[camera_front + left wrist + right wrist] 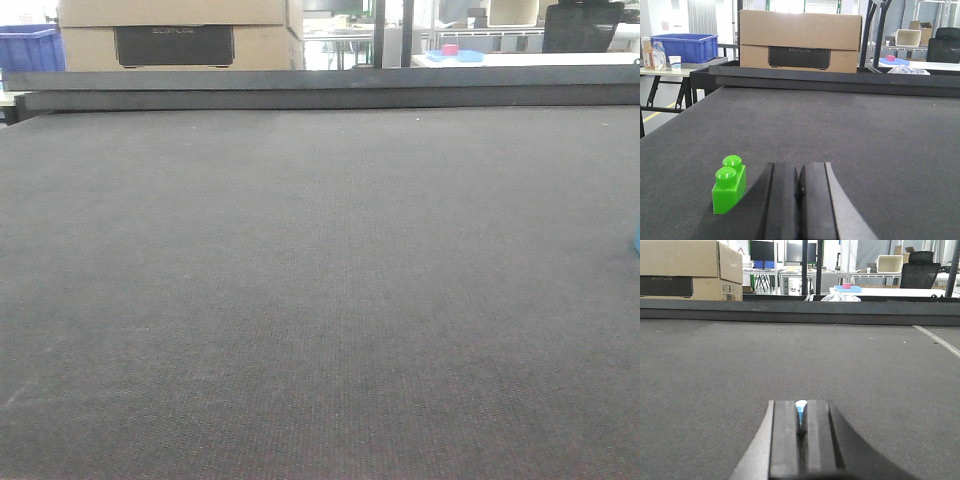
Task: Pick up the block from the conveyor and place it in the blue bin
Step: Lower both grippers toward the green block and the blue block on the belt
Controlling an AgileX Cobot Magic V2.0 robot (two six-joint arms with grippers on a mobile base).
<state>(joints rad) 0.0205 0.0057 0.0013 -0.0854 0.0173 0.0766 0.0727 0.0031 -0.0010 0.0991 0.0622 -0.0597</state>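
The left gripper [800, 171], fingers pressed together, is hovering low over the conveyor [850, 130], likely lining up on the green block [729, 190] at its ten o'clock, while the right gripper [801, 412] is likewise sitting closed and the blue bin [685, 47] is waiting far off at eleven o'clock.

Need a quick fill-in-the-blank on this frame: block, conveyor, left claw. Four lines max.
1. The block lying on the conveyor is ___ in colour.
2. It has ___ round studs on top.
3. In the left wrist view it sits to the ___ of the left claw, apart from it.
4. The left claw's jaws are ___.
Missing words: green; two; left; shut.
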